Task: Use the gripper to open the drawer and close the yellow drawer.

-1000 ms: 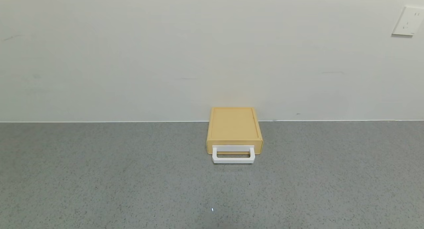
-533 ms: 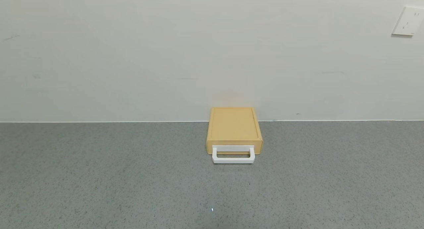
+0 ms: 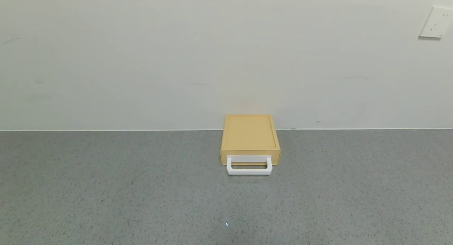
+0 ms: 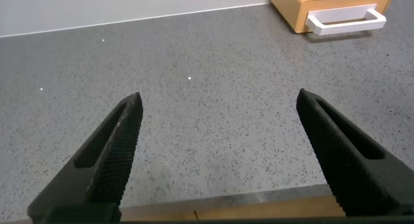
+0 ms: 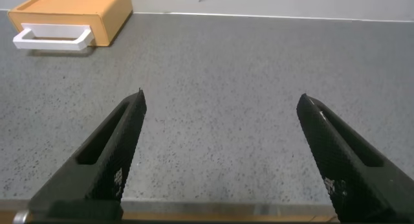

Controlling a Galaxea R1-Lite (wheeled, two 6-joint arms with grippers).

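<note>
The pale yellow drawer [image 3: 250,138] sits shut in its flat case against the wall, its white loop handle [image 3: 249,166] facing me. It also shows in the left wrist view [image 4: 330,5] and the right wrist view [image 5: 71,13]. Neither arm shows in the head view. My left gripper [image 4: 220,101] is open and empty over the near edge of the grey counter, far from the drawer. My right gripper [image 5: 222,101] is open and empty over the same near edge.
The grey speckled counter [image 3: 141,188] runs back to a pale wall [image 3: 177,61]. A white wall socket [image 3: 436,22] is at the upper right. A wooden strip runs along the counter's near edge [image 4: 246,212].
</note>
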